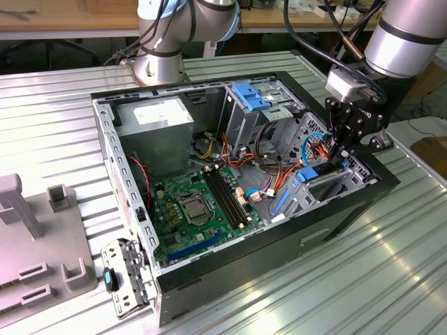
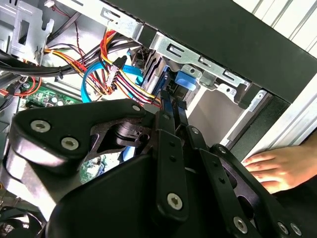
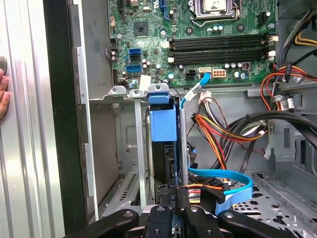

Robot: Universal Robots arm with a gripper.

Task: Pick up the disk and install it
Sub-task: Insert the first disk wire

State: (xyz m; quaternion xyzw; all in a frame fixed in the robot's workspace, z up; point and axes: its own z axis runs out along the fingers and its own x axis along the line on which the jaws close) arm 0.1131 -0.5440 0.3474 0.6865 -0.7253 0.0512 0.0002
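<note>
The disk [image 3: 163, 124] stands on edge in a slot of the metal drive cage [image 3: 117, 148] at the case's front corner, its bright blue carrier tab [image 2: 184, 79] pointing toward the motherboard. In both wrist views my black gripper [image 3: 175, 196] has its two fingers [image 2: 167, 110] drawn close together on the disk's near end. In the exterior view the gripper [image 1: 339, 159] reaches down into the cage at the case's right end, with the blue carrier [image 1: 304, 176] just beside it.
The open computer case [image 1: 230, 262] lies on a ribbed metal table [image 1: 335, 293]. Orange, red and blue cables [image 3: 223, 129] crowd beside the cage. A tall drive bay with a blue bracket [image 1: 250, 96] stands behind. A person's hand [image 2: 277, 168] rests on the table outside the case wall.
</note>
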